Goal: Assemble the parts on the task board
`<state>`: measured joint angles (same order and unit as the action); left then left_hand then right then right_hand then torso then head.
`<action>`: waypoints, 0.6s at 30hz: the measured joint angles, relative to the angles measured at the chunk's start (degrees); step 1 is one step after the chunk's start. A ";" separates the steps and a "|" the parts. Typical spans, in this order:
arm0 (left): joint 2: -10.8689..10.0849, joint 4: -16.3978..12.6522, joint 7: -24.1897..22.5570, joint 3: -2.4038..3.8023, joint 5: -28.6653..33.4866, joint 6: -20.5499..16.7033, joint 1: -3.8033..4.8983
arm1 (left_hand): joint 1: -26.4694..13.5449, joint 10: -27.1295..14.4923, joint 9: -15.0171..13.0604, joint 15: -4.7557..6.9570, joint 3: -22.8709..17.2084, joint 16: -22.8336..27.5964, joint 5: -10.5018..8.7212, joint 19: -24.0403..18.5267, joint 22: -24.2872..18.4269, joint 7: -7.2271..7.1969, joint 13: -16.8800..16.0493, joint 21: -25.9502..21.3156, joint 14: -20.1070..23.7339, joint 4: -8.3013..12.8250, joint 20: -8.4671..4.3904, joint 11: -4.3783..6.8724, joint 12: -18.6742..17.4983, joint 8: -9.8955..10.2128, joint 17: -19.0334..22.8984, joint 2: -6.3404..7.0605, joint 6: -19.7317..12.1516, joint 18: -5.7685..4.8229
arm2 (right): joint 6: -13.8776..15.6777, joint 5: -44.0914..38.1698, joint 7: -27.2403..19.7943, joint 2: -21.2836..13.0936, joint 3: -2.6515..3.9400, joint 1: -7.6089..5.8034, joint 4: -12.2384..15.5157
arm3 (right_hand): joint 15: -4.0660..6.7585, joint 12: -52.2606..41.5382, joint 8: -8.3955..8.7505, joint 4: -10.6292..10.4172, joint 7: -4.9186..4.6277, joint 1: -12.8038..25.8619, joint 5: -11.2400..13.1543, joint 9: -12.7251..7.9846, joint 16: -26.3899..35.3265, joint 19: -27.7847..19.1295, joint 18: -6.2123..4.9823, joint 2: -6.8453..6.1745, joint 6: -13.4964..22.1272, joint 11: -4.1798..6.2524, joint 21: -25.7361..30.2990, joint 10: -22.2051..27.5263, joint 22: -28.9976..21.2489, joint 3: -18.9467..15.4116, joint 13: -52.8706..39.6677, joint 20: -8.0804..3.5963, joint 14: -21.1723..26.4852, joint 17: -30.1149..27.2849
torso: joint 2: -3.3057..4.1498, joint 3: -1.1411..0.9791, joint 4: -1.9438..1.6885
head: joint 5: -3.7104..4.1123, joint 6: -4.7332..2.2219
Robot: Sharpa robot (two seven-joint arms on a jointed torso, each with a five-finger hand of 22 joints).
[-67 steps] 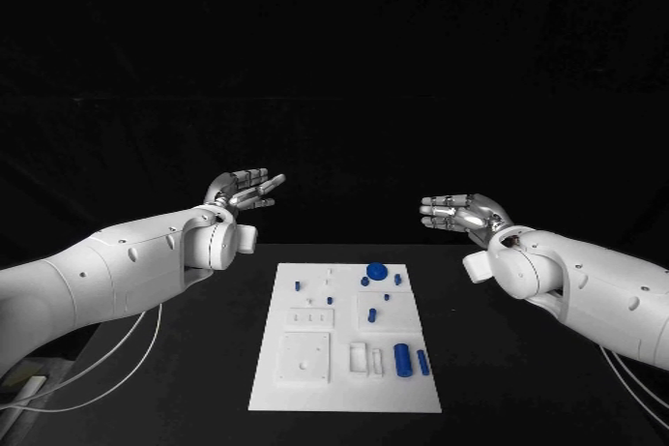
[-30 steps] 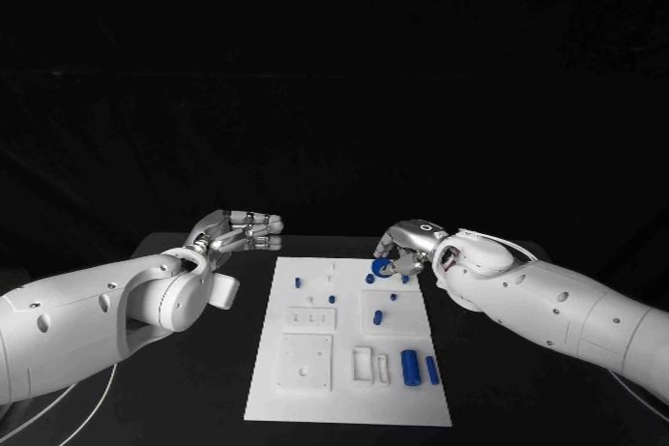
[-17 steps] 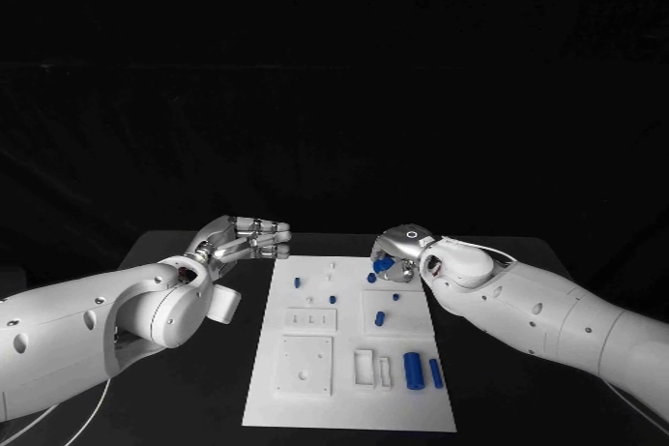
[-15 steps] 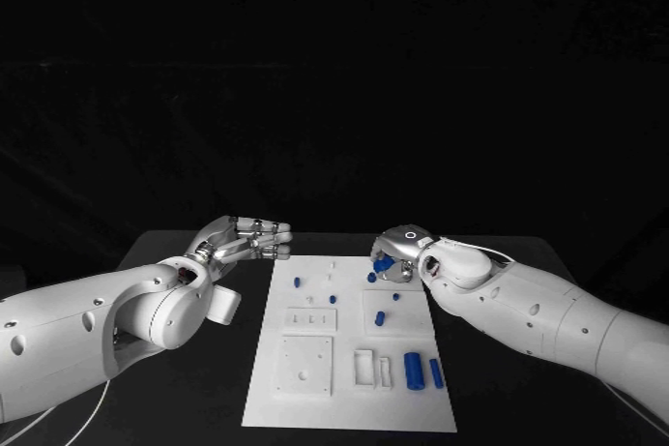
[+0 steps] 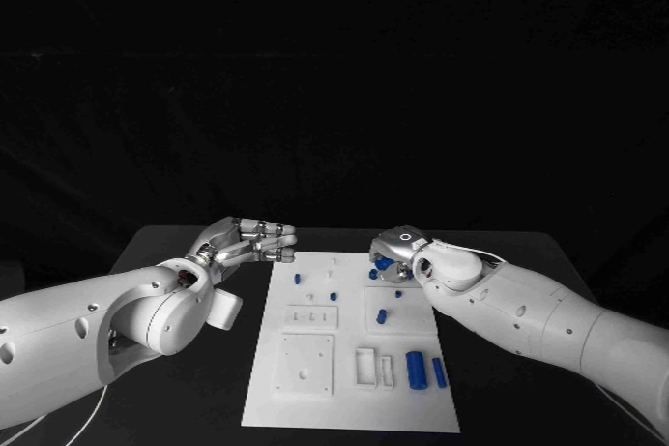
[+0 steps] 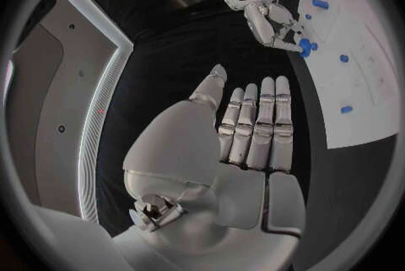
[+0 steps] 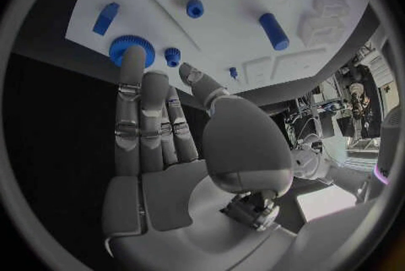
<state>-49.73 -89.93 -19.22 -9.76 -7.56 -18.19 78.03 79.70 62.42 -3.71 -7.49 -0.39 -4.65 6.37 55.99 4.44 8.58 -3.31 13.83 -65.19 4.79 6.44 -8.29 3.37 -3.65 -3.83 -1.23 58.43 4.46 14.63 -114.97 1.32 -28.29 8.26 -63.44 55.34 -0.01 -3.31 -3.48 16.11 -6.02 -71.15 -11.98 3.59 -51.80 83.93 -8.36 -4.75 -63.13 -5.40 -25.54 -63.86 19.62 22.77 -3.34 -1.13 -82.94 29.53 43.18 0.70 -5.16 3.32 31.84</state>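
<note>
The board lies flat in the middle of the black table, its long side running away from the robot. Blue parts are scattered over it: a large gear at the far right corner, a small gear just beside it, a short peg, a cylinder lying on its side, and a block near the board's edge. At the near end, two blue cylinders lie side by side next to white raised fixtures.

Right hand: lowered over the far right corner of the board, fingers curled down. In the right wrist view one fingertip meets the rim of the large gear; whether it presses on the gear or only overlaps it cannot be told. The hand holds nothing.

Left hand: raised above the table just off the board's far left corner, apart from the board. In the left wrist view its fingers lie straight and side by side, thumb set a little apart, the palm empty.
</note>
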 measured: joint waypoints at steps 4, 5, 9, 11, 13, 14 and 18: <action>0.04 -0.49 0.29 0.01 -0.05 0.12 0.23 | 0.00 -0.10 0.00 0.00 0.18 0.00 0.00 -0.15 0.00 0.00 0.00 0.00 0.00 0.00 0.15 0.10 0.00 0.00 0.00 0.00 0.00 -0.01 | 0.07 -0.24 -0.01 0.36 0.01 0.00 -0.53 | 0.08 0.00 0.00 -0.08 -0.13 0.34 0.00 0.00 -0.21 0.00 0.01 -0.34 -0.59 0.27 -0.32 -0.87 0.84 1.97 0.00 0.00 0.08 0.00 | 0.43 0.08 -0.19 | 0.01 -0.21; 0.05 -0.60 0.36 0.01 -0.06 0.14 0.30 | 0.00 -0.18 0.00 0.00 0.31 0.00 0.00 -0.20 0.00 0.00 0.00 0.00 0.00 0.00 0.20 0.18 0.00 0.00 0.00 0.00 0.00 -0.01 | 0.07 -0.28 -0.02 0.44 0.01 0.00 -0.66 | 0.08 0.00 0.00 -0.11 -0.10 0.33 0.00 0.00 -0.24 0.00 0.01 -0.32 -0.63 0.22 -0.37 -1.01 1.20 2.50 0.00 0.00 0.08 0.00 | 0.52 0.10 -0.23 | 0.01 -0.25; 0.06 -1.07 0.63 0.01 -0.07 0.28 0.67 | 0.00 -0.18 0.00 0.00 0.31 0.00 0.00 -0.20 0.00 0.00 0.00 0.00 0.00 0.00 0.20 0.18 0.00 0.00 0.00 0.00 0.00 0.00 | 0.07 -0.42 -0.09 0.75 0.01 0.00 -1.13 | 0.08 0.00 0.00 -0.21 0.05 0.32 0.22 0.00 -0.41 0.00 0.01 -0.32 -0.79 0.39 -0.61 -1.17 2.24 3.42 0.00 0.01 0.08 0.00 | 0.91 0.14 -0.37 | -0.03 -0.43; 0.06 -1.28 0.74 0.02 -0.08 0.34 0.83 | 0.01 -0.18 0.00 0.00 0.31 0.00 0.00 -0.20 0.00 0.00 0.00 0.00 0.00 0.00 0.20 0.18 0.00 0.00 0.00 0.00 0.00 -0.01 | 0.07 -0.47 -0.11 0.92 0.01 0.00 -1.30 | 0.08 0.00 0.00 -0.21 0.05 0.32 0.22 0.00 -0.41 0.00 0.02 -0.32 -0.79 0.39 -0.76 -1.17 2.62 3.65 0.00 0.01 0.08 0.00 | 1.13 0.16 -0.44 | -0.03 -0.45; 0.05 -1.46 0.83 0.03 -0.09 0.41 0.92 | 0.01 -0.18 0.01 0.00 0.31 0.00 0.00 -0.20 0.01 0.00 0.00 0.00 0.00 0.00 0.20 0.18 0.00 0.00 0.00 0.00 0.00 -0.01 | 0.05 -0.54 -0.11 1.11 0.01 0.00 -1.47 | 0.20 0.00 0.00 -0.19 -0.08 0.32 0.45 0.00 -0.59 0.00 0.01 -0.32 -0.93 0.39 -0.77 -1.17 3.04 4.25 0.00 0.01 0.20 0.00 | 1.33 0.17 -0.52 | 0.05 -0.48; 0.05 -1.51 0.86 0.03 -0.09 0.44 0.94 | 0.00 -0.18 0.00 0.00 0.31 0.00 0.00 -0.20 0.01 0.00 0.01 0.00 0.00 0.00 0.20 0.18 0.00 0.00 0.00 0.00 0.00 -0.01 | 0.03 -0.57 -0.11 1.17 0.01 0.00 -1.53 | 0.29 0.00 0.00 -0.22 -0.12 0.32 0.54 0.00 -0.66 0.00 0.01 -0.32 -1.02 0.42 -0.77 -1.20 3.18 4.29 0.00 0.01 0.28 0.00 | 1.42 0.17 -0.54 | 0.10 -0.49; 0.05 -1.64 0.99 0.03 -0.10 0.55 1.02 | 0.01 -0.18 0.01 0.00 0.31 0.00 0.00 -0.20 0.01 0.11 0.01 0.00 0.00 0.00 0.20 0.18 0.00 0.00 0.00 -0.01 -0.11 -0.01 | 0.00 -0.68 -0.12 1.36 0.01 0.01 -1.84 | 0.29 0.00 0.00 -0.46 0.03 0.32 0.91 -0.01 -0.66 0.00 0.02 -0.32 -1.18 0.39 -0.76 -1.58 3.90 5.00 0.00 0.01 0.28 0.00 | 1.75 0.18 -0.62 | 0.21 -0.66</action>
<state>-49.68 -91.57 -18.23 -9.73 -7.66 -17.64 79.06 79.71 62.24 -3.70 -7.49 -0.08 -4.65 6.37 55.79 4.45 8.69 -3.30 13.83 -65.19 4.79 6.64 -8.11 3.37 -3.65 -3.82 -1.24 58.32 4.45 14.63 -115.65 1.20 -26.93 8.27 -63.43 53.50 0.28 -3.31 -3.48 15.65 -5.98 -70.82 -11.07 3.58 -52.46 83.93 -8.33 -5.07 -64.32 -5.01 -26.30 -65.43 23.51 27.77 -3.33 -1.12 -82.66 29.53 44.93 0.88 -5.78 3.53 31.18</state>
